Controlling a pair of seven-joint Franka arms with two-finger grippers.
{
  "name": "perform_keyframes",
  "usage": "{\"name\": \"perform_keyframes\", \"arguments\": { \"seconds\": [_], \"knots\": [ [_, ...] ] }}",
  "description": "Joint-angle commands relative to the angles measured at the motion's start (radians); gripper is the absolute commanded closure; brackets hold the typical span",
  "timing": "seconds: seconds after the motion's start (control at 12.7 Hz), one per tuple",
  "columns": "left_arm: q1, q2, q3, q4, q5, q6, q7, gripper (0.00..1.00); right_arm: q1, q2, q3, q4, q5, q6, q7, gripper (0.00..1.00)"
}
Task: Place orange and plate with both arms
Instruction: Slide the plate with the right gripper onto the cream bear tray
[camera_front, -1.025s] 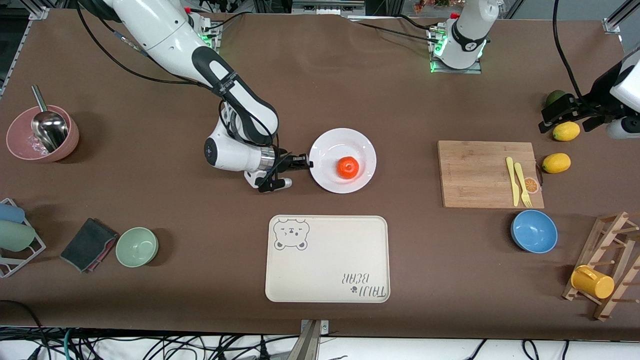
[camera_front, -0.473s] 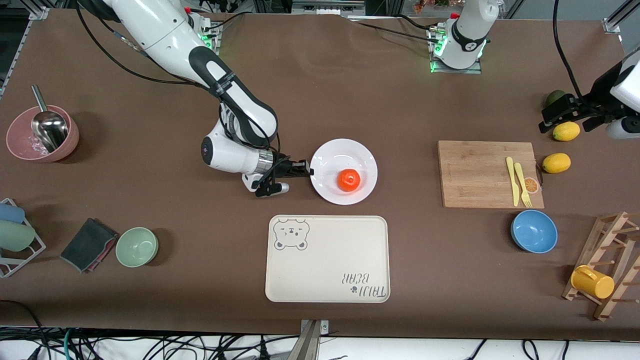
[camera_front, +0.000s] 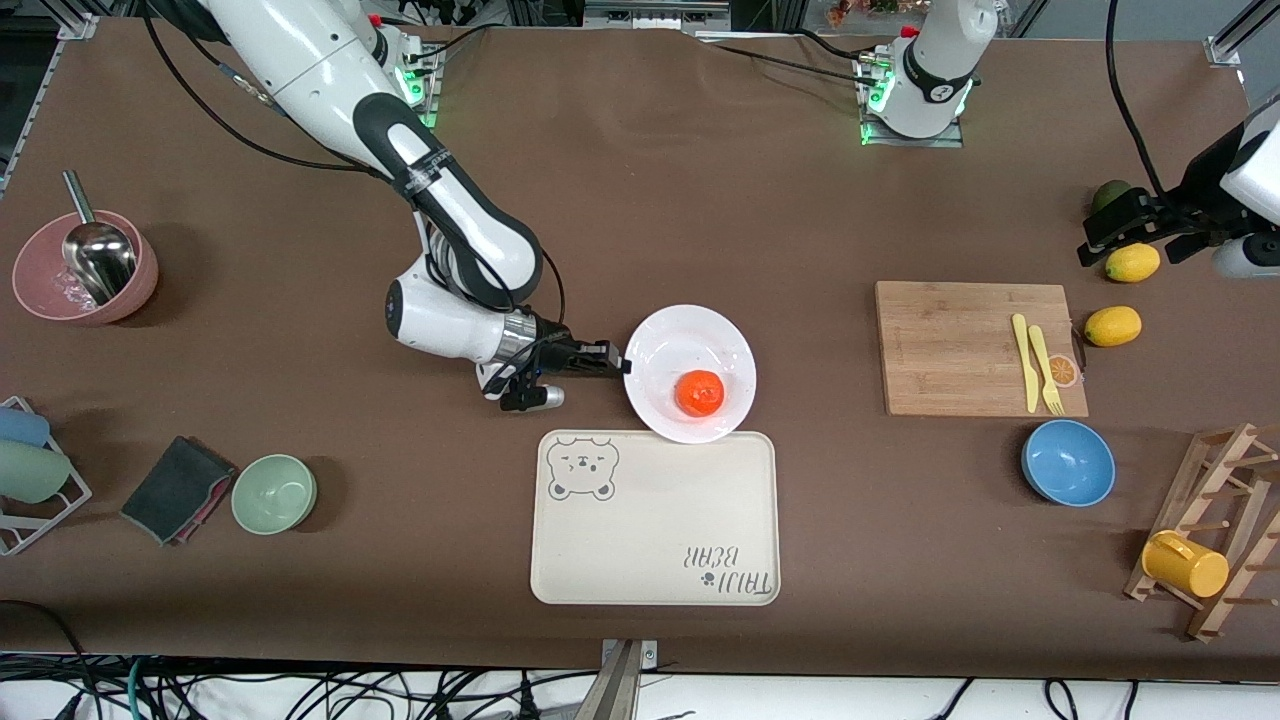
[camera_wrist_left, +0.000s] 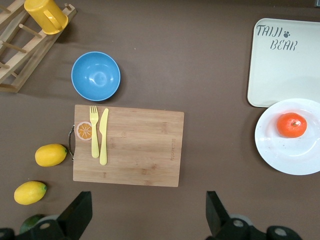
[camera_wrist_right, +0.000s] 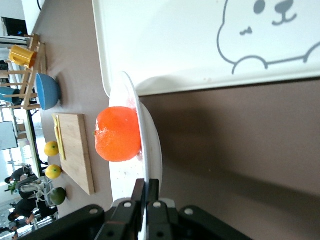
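Carried nearer the front camera since a second ago, the plate (camera_front: 691, 372) now overlaps the tray's (camera_front: 655, 517) edge, orange (camera_front: 699, 392) sitting on it. Right gripper (camera_front: 612, 361) has its jaws pinching the plate's rim. Left gripper (camera_front: 1150, 228) waits over the lemons (camera_front: 1132, 262), jaws spread wide.

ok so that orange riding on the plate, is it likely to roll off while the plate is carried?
Possibly. The orange is round and sits loose on the glossy plate, so a tilt could start it rolling. Its slightly flattened shape and the shallow rim should help. The right pincer grips only one edge, so sagging seems plausible.
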Motion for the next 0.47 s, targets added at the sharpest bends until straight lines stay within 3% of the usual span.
{"name": "perform_keyframes", "arguments": {
  "seconds": [0.0, 0.24, 0.39],
  "knots": [
    [0.012, 0.015, -0.003, 0.032, -0.022, -0.022, 0.015, 0.0, -0.027, 0.017, 0.008, 0.042, 0.029, -0.045, -0.012, 1.0],
    [0.012, 0.015, -0.003, 0.032, -0.022, -0.022, 0.015, 0.0, -0.052, 0.021, 0.006, 0.082, 0.029, -0.078, -0.002, 1.0],
    [0.012, 0.015, -0.003, 0.032, -0.022, -0.022, 0.015, 0.0, -0.053, 0.073, 0.005, 0.169, 0.026, -0.08, 0.008, 1.0]
  ]
}}
